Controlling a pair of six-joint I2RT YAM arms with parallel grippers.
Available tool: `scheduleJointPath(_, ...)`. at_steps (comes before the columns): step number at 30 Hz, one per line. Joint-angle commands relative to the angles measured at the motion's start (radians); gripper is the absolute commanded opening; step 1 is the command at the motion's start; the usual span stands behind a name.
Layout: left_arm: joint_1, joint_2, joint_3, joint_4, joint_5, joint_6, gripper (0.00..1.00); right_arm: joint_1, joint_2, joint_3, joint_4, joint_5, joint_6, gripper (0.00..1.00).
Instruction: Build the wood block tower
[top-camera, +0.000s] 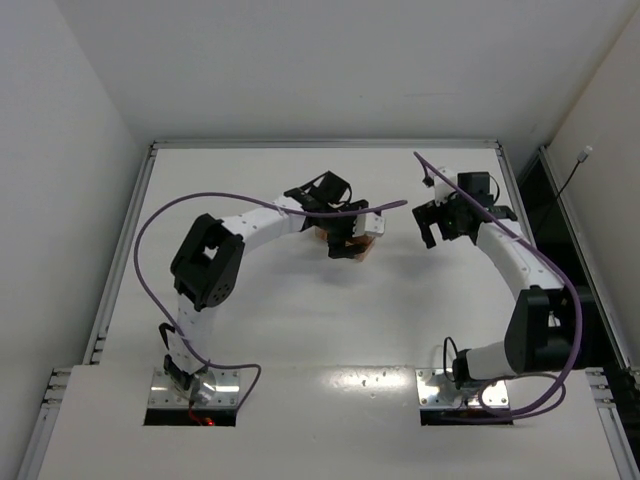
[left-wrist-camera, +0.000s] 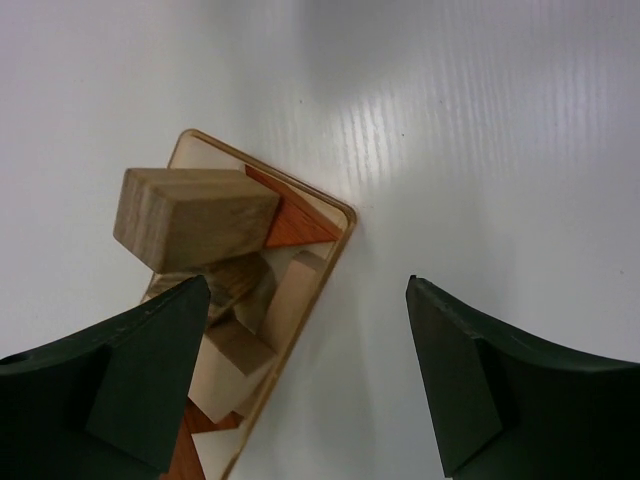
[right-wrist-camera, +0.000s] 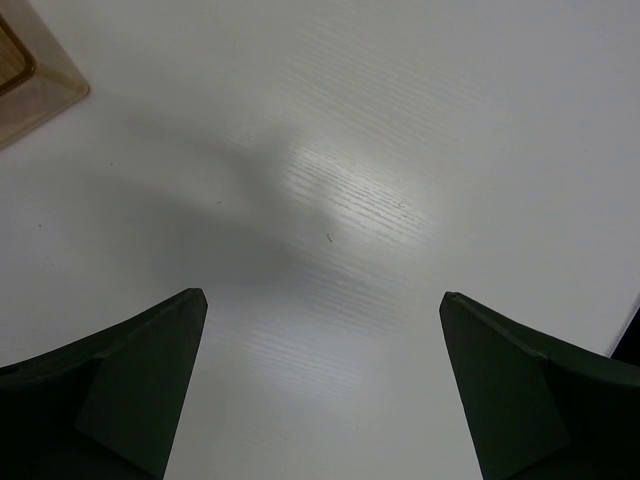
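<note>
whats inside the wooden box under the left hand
The wooden box holds several pale tan blocks and a reddish-brown wedge, piled loosely. Its near end is covered by one finger of the left hand, so the full count cannot be told.

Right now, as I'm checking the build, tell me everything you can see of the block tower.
The block tower is small wooden blocks, seen from above: a grainy pale tan block on top, a reddish-brown wedge against it, more pale blocks below. It seems to sit inside a pale box. The open left gripper hangs above it.
</note>
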Motion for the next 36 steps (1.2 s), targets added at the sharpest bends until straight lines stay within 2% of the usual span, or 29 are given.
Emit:
scheduleJointPath(1, 0.016, 0.042, 0.067, 0.030, 0.075, 0.041, 0.76, -0.013, 0.010, 0.055, 0.001, -0.018, 0.012, 1.00)
scheduleJointPath(9, 0.016, 0.080, 0.100, -0.009, 0.105, 0.062, 0.71, -0.013, 0.044, 0.074, -0.009, -0.018, 0.012, 1.00)
scheduleJointPath(20, 0.016, -0.025, -0.041, 0.011, 0.128, 0.062, 0.69, -0.013, 0.042, 0.074, -0.018, -0.027, 0.012, 1.00)
scheduleJointPath(26, 0.005, -0.026, -0.084, 0.030, 0.085, 0.062, 0.68, -0.013, 0.022, 0.074, -0.018, -0.027, 0.012, 1.00)
scheduleJointPath(29, 0.005, 0.007, -0.065, 0.039, 0.062, 0.062, 0.61, -0.013, 0.022, 0.074, -0.018, -0.027, 0.012, 1.00)
scheduleJointPath(31, 0.005, 0.030, -0.029, 0.039, 0.051, 0.033, 0.51, -0.013, 0.022, 0.074, -0.018, -0.027, 0.012, 1.00)
scheduleJointPath(36, 0.005, 0.086, 0.021, 0.026, 0.020, 0.013, 0.40, -0.013, 0.041, 0.074, -0.018, -0.027, 0.012, 1.00)
